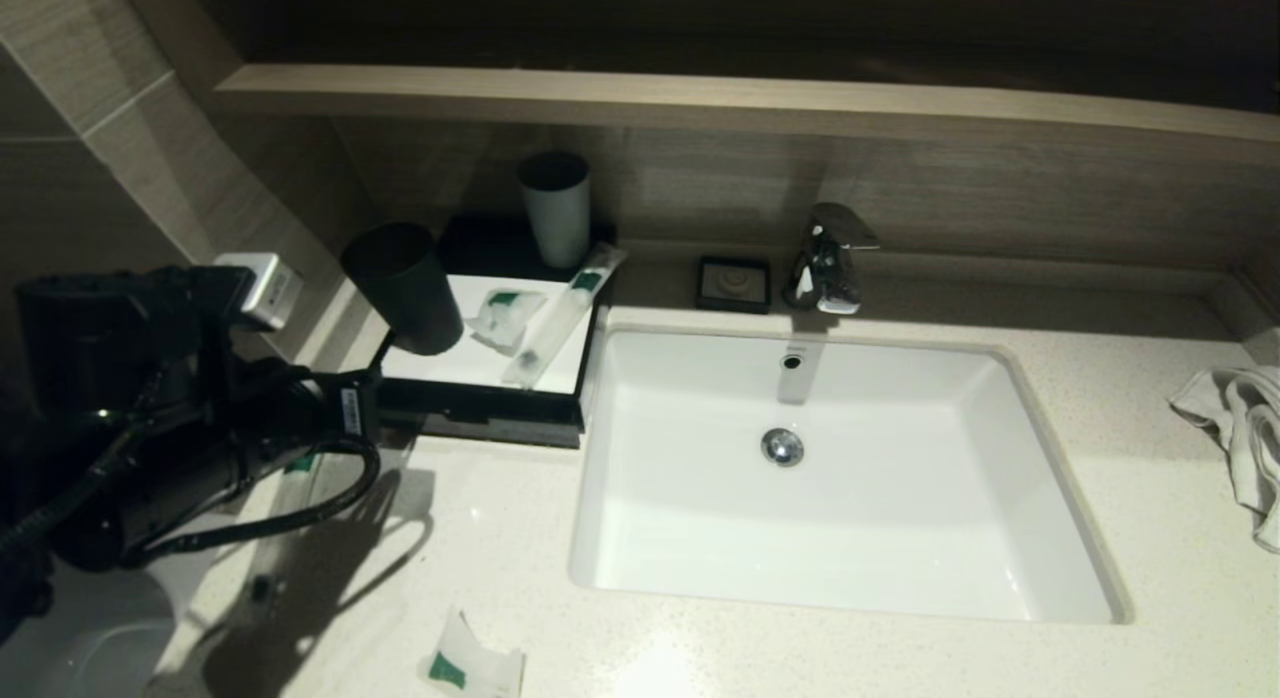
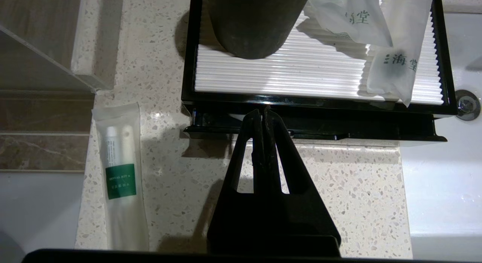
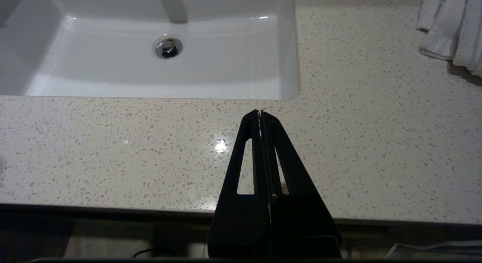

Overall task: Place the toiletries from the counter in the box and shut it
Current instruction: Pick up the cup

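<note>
The black box (image 1: 480, 410) with a white ribbed floor (image 2: 282, 74) stands left of the sink. In it are a black cup (image 1: 405, 288), a small sachet (image 1: 505, 316) and a long packet (image 1: 560, 313) that leans over its right rim. A dental kit packet (image 2: 120, 180) with a green label lies on the counter left of the box front. Another sachet (image 1: 470, 668) lies near the counter's front edge. My left gripper (image 2: 265, 112) is shut and empty, its tips at the box's front rim, above a black ledge (image 2: 339, 131) that juts out there. My right gripper (image 3: 260, 113) is shut and empty over the counter in front of the sink.
The white sink (image 1: 840, 478) with its tap (image 1: 825, 258) fills the middle. A pale cup (image 1: 555, 208) stands in the box's black back part and a black soap dish (image 1: 733, 283) beside the tap. A towel (image 1: 1240, 428) lies at the far right. A tiled wall (image 1: 120, 128) bounds the left side.
</note>
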